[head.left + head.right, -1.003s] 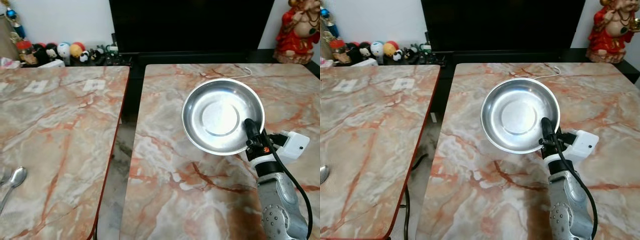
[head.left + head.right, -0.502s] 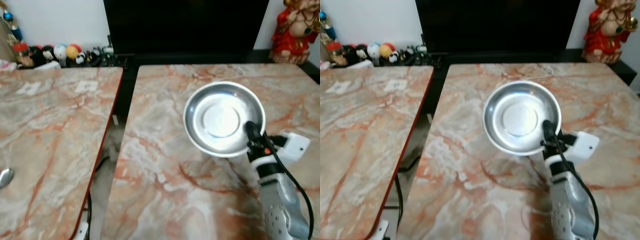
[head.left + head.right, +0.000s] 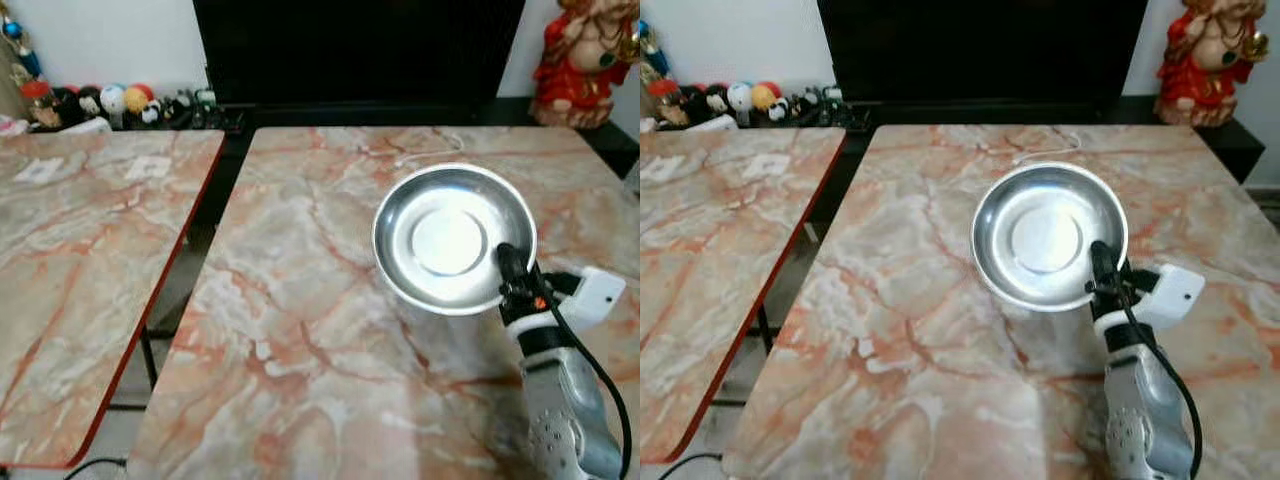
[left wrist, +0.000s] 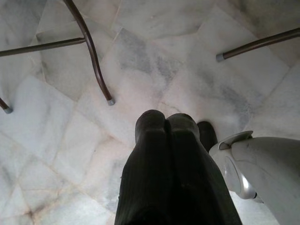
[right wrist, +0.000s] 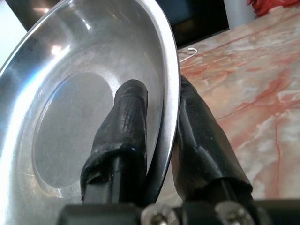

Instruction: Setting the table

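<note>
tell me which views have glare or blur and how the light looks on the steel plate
Left eye view: the steel plate has a washed-out white centre from glare; the marble table looks slightly soft. Right wrist view: sharp highlights on the plate's upper wall, and the right gripper pinching the rim is close and a bit blurred. Left wrist view: evenly lit floor, the left gripper dark, little surface detail.

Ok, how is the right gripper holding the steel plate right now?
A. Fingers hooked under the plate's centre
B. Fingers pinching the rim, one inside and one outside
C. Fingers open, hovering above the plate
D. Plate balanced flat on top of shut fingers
B: in the right wrist view the right gripper has one finger inside the steel plate and one outside, clamping its rim.
</note>
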### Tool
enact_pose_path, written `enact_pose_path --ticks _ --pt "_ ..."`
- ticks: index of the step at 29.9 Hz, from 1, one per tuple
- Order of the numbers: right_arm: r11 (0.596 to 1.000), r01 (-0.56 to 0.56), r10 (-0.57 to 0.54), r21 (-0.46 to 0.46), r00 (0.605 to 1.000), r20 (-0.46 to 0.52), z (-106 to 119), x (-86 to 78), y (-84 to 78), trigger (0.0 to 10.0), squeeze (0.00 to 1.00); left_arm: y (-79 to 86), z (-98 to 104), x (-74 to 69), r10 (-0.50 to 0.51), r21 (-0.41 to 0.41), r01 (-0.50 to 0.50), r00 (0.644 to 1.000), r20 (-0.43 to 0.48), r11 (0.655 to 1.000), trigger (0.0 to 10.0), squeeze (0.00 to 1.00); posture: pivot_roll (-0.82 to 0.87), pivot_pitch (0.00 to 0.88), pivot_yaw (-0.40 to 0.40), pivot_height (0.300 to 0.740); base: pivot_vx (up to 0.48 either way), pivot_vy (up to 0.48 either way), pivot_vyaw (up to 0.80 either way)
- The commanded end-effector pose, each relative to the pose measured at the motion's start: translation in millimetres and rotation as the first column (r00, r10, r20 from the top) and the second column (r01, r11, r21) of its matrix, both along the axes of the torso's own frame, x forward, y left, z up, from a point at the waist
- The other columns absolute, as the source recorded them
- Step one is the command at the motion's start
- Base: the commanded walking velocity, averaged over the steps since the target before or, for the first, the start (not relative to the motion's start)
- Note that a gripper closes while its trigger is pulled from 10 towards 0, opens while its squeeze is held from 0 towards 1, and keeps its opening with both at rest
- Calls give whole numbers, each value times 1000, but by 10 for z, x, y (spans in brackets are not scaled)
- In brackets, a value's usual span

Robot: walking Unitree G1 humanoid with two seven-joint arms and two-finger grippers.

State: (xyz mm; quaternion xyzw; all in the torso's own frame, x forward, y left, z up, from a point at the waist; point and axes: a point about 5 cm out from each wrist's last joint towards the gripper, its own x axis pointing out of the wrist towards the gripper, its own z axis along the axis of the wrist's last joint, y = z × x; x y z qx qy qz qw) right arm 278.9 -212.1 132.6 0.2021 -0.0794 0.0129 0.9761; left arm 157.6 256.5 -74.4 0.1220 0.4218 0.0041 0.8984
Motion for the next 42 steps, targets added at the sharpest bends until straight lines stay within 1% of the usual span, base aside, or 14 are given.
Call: enact_pose_path --ticks 1,4,13,17,19,24,27,30,32,33,34,37,39,42 --pt "1000 -13 13 2 999 30 61 21 41 10000 0 44 -5 -34 11 10 -11 1000 -17 1000 10000 0 13 5 20 740 0 0 0" --pt "1000 -11 11 1 1000 29 61 21 38 10000 0 33 -4 -25 -4 18 4 1000 -18 1000 10000 0 13 5 20 740 0 0 0" --pt "1000 -14 14 1 1000 27 58 22 38 10000 0 27 -4 -25 -12 22 13 1000 -15 1000 10000 0 12 4 20 740 0 -381 0" --pt "1000 -13 13 0 1000 25 54 22 37 10000 0 67 -1 -60 -15 25 16 1000 -17 1000 10000 0 12 4 20 740 0 -420 0" --pt "1000 -13 13 -1 1000 24 52 19 38 10000 0 87 -2 -79 -1 21 1 1000 -18 1000 10000 0 12 4 20 740 0 -347 0" --pt "1000 -12 12 -13 1000 17 48 -3 28 10000 0 79 -5 -76 1 19 -1 1000 -19 1000 10000 0 12 4 20 740 0 0 0" --pt "1000 -2 2 -21 1000 7 39 -33 -11 10000 0 52 -8 -59 -2 16 2 1000 -18 1000 10000 0 2 7 20 740 0 0 0" --pt "999 11 -13 -41 999 -35 1 -53 -48 10000 0 30 -10 -45 -4 13 4 1000 -16 1000 10000 0 2 7 20 740 0 0 0" --pt "999 14 -16 -43 999 -45 -11 -65 -66 10000 0 22 -12 -42 -5 12 5 1000 -15 1000 10000 0 -4 8 17 740 0 0 0" --pt "998 20 -24 -52 997 -76 -44 -81 -91 10000 0 16 -13 -40 -5 11 5 1000 -15 1000 10000 0 -4 8 17 740 0 0 0" --pt "998 20 -24 -52 997 -76 -44 -81 -91 10000 0 16 -13 -40 -5 11 5 1000 -15 1000 10000 0 -4 8 17 740 0 0 0" --pt "997 11 -25 -72 981 -190 -188 -138 -149 10000 0 -5 -18 -33 -8 9 8 1000 -17 1000 10000 0 -10 10 16 740 0 0 0" --pt "996 -8 -15 -92 969 -246 -270 -168 -161 10000 0 -9 -20 -31 -8 9 8 1000 -19 1000 10000 0 -11 9 15 740 0 0 0" --pt "998 -18 -3 -66 955 -298 -346 -203 -174 10000 0 -14 -22 -30 -11 9 11 1000 -21 1000 10000 0 -10 9 14 740 0 0 0"
